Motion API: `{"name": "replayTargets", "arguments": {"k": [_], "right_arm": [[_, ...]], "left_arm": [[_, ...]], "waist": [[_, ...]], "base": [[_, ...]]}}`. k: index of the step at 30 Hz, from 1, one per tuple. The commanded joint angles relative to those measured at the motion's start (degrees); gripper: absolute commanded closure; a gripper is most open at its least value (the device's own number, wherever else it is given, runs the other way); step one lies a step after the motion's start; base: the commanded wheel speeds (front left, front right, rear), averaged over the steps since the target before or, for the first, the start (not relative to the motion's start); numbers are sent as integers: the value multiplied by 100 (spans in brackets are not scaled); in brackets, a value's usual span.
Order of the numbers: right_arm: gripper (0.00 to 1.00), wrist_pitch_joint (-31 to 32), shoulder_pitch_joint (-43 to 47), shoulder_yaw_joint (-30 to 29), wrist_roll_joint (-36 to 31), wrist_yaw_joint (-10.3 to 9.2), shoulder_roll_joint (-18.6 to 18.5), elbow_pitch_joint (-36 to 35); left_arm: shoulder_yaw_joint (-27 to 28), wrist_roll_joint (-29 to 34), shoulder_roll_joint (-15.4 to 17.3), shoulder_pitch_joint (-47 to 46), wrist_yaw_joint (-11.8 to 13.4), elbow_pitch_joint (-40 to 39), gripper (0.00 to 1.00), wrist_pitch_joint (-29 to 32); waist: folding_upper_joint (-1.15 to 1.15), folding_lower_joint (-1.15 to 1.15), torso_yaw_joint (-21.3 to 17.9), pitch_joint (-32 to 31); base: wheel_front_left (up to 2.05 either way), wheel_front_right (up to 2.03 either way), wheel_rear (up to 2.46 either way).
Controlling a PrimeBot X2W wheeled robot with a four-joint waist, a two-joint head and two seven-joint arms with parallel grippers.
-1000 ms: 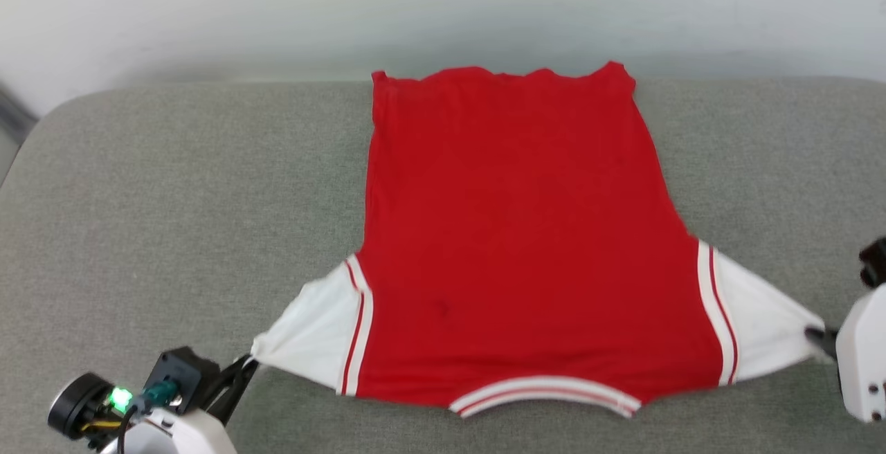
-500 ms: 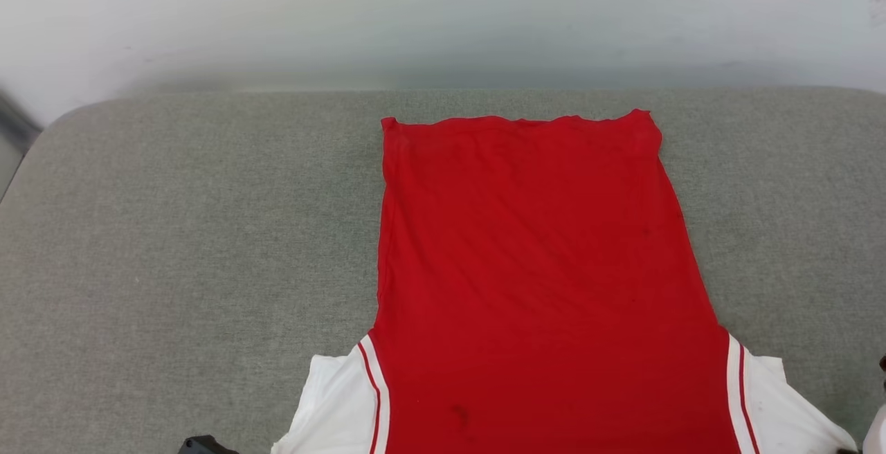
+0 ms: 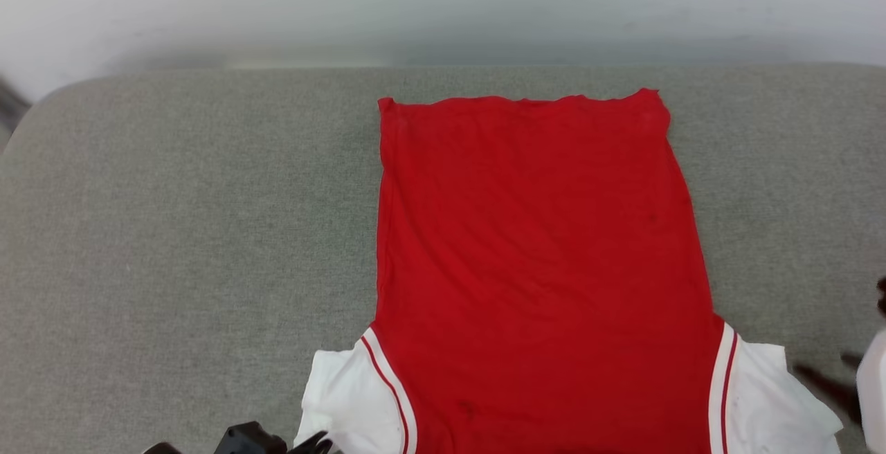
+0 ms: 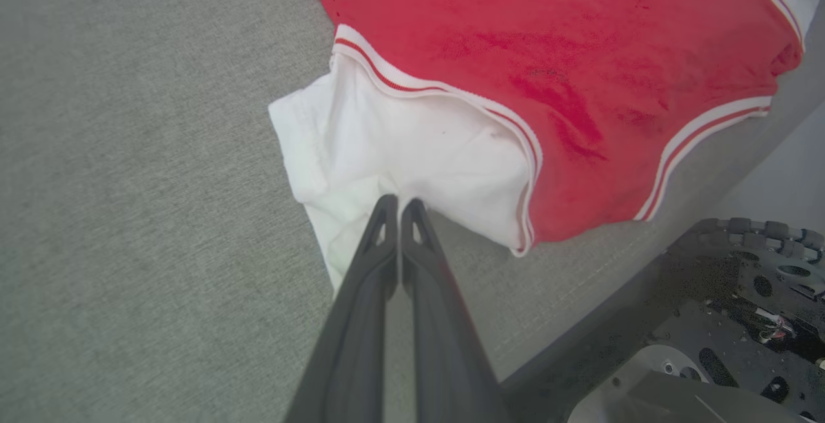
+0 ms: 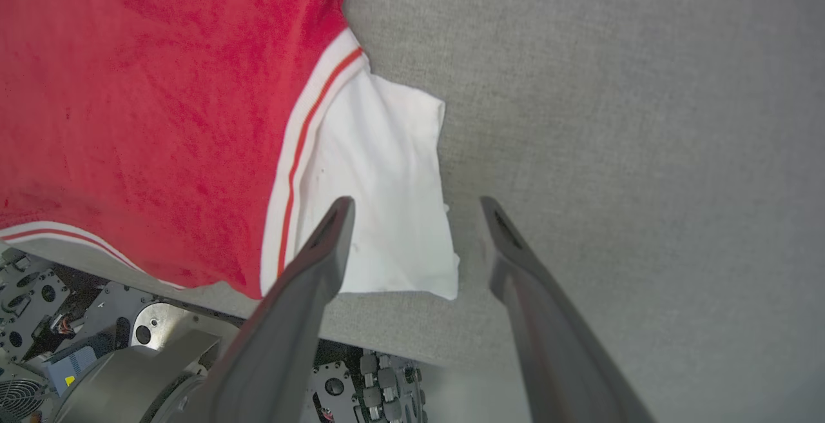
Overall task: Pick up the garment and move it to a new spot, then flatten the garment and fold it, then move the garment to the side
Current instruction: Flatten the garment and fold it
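No text can be read. The garment lies with a plain red side up, and its red cloth, white sleeves and striped trim carry no legible letter, number, label or brand mark in the head or wrist views. A small yellow mark on the robot's base is too small to read.

Bright, even, diffuse light casts only faint soft shadows beside the garment, the head view's far wall looks hazy, and the right fingers smear with motion blur.
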Motion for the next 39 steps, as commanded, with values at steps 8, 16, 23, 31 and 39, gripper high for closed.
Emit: {"name": "replayTargets", "arguments": {"k": [8,16,23,31,39], "right_arm": [[0,482,-1921,-271,127,-2,218,-190],[0,1299,-4055,-199,-396,-2,254,739],[0,1714,-5364,-232,-1046,-2,73,1557],[0,2136,-6161,-301,-1620,-2,69,2226],[0,2336,-6059,-324,-1878,-2,176,2548]], "left_arm": [[27,301,39,-349,229,-924,100,258],[-98,598,-147,-808,175,-1542,100,490],[-281,766,-437,-1110,68,-1629,100,477],[-407,877,-672,-1319,-73,-1497,100,309],[-440,921,-809,-1486,-141,-1365,100,172]], "waist": [[0,0,443,946],[0,0,1073,1978],[0,0,1593,2539],[0,0,1901,2931],[0,0,2094,3152]], "base": [[0,0,0],[0,0,0],[0,0,0],[0,0,0],[0,0,0]]}}
